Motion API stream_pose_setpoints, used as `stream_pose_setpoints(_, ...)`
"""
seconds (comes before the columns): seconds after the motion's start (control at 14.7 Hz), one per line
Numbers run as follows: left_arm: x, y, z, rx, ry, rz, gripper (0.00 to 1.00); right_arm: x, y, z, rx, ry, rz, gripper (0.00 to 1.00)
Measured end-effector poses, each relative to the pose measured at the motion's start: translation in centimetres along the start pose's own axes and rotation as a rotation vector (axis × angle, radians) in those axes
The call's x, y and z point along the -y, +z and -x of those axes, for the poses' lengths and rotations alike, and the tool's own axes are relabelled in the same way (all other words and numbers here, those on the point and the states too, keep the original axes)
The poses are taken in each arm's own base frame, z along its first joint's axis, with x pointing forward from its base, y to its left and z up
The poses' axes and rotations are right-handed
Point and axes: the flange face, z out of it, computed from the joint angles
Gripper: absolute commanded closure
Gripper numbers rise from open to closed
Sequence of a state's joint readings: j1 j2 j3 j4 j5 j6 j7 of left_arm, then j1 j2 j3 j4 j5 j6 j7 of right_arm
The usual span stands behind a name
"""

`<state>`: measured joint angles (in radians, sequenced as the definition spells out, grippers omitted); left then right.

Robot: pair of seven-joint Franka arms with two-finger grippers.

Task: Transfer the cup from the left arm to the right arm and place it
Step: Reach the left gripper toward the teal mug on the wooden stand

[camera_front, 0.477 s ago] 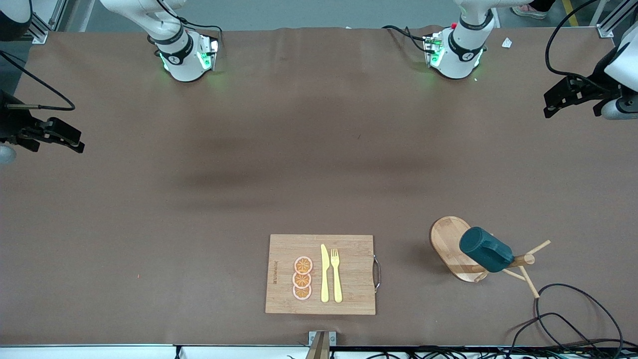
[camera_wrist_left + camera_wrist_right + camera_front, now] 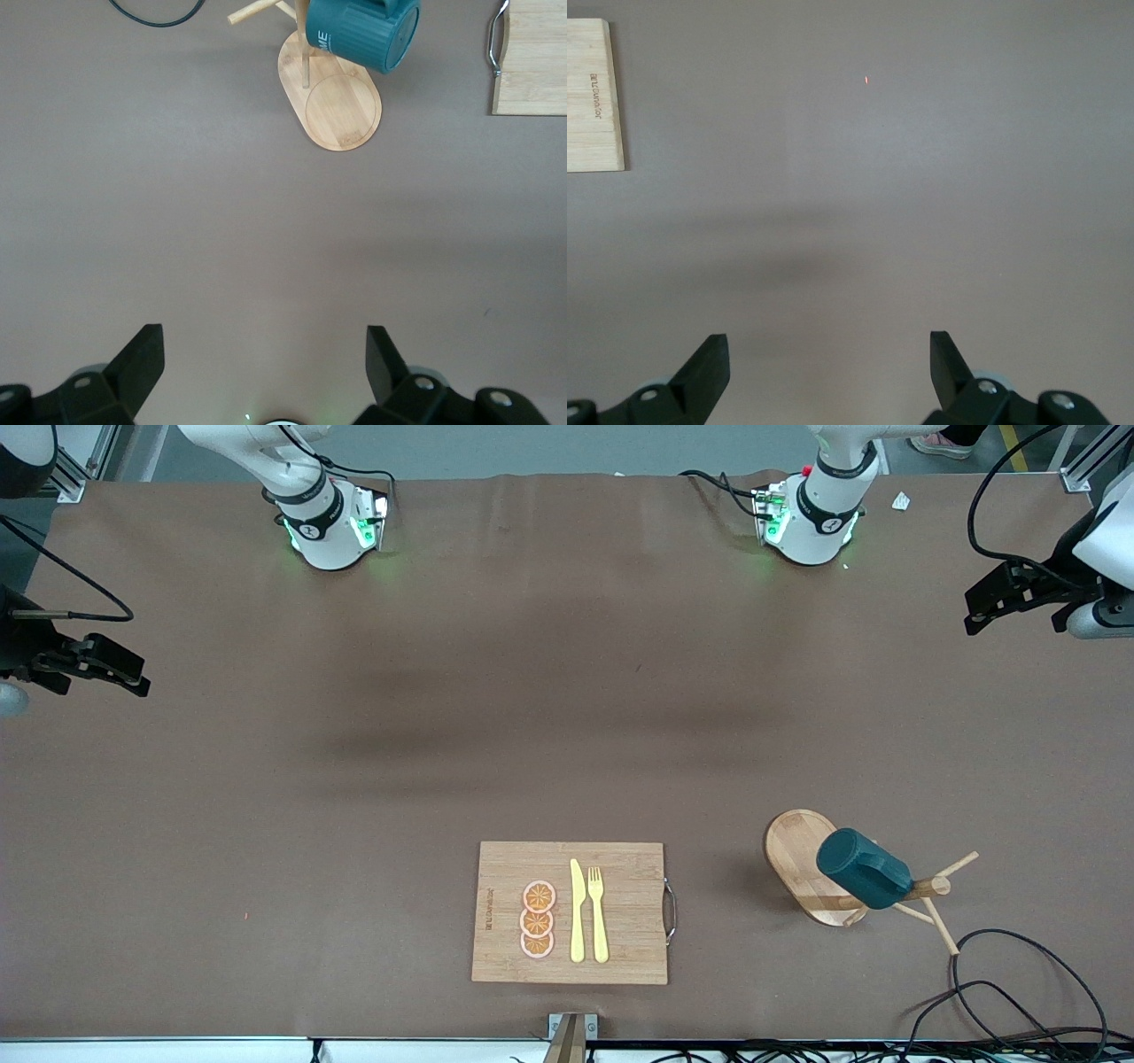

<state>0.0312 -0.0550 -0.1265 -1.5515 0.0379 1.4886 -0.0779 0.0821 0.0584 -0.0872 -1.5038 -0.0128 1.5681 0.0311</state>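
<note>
The dark teal cup (image 2: 864, 868) hangs tilted on a peg of the wooden peg stand (image 2: 797, 859), near the front camera toward the left arm's end of the table. It also shows in the left wrist view (image 2: 368, 31), over the stand's oval base (image 2: 341, 106). My left gripper (image 2: 972, 611) is open and empty, over bare table at the left arm's end, well away from the cup. In its own view the left gripper (image 2: 264, 354) frames only bare table. My right gripper (image 2: 142, 676) is open and empty over the right arm's end, and shows in its own view (image 2: 828, 359).
A wooden cutting board (image 2: 505, 957) lies near the front camera at mid-table, with orange slices (image 2: 538, 919), a yellow knife (image 2: 577, 912) and a fork (image 2: 598, 912) on it. Black cables (image 2: 1019, 992) loop by the stand. The board's edge also shows in both wrist views (image 2: 532, 62) (image 2: 594, 93).
The left gripper has shifted very slightly. The cup, the stand and the right arm have not moved.
</note>
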Motion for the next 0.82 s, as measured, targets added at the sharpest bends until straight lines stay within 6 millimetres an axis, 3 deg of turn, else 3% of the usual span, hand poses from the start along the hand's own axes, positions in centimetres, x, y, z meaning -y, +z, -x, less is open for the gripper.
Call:
stream_pose_setpoints(0.2, -0.1, 0.4, -2.1, -0.001, -0.001, 0.044, 0.00, 0.0, 0.0, 0.0, 0.000, 0.000, 0.000, 0.00)
stream_pose_setpoints(0.54, -0.6, 4.3, -7.9, -0.063, -0.063, 0.117, 0.00, 0.0, 0.0, 0.0, 0.001, 0.000, 0.000, 0.00)
stream_pose_setpoints(0.82, -0.6, 6.4, -10.8, -0.061, -0.338, 0.249, 0.00, 0.0, 0.0, 0.0, 0.001, 0.001, 0.000, 0.00)
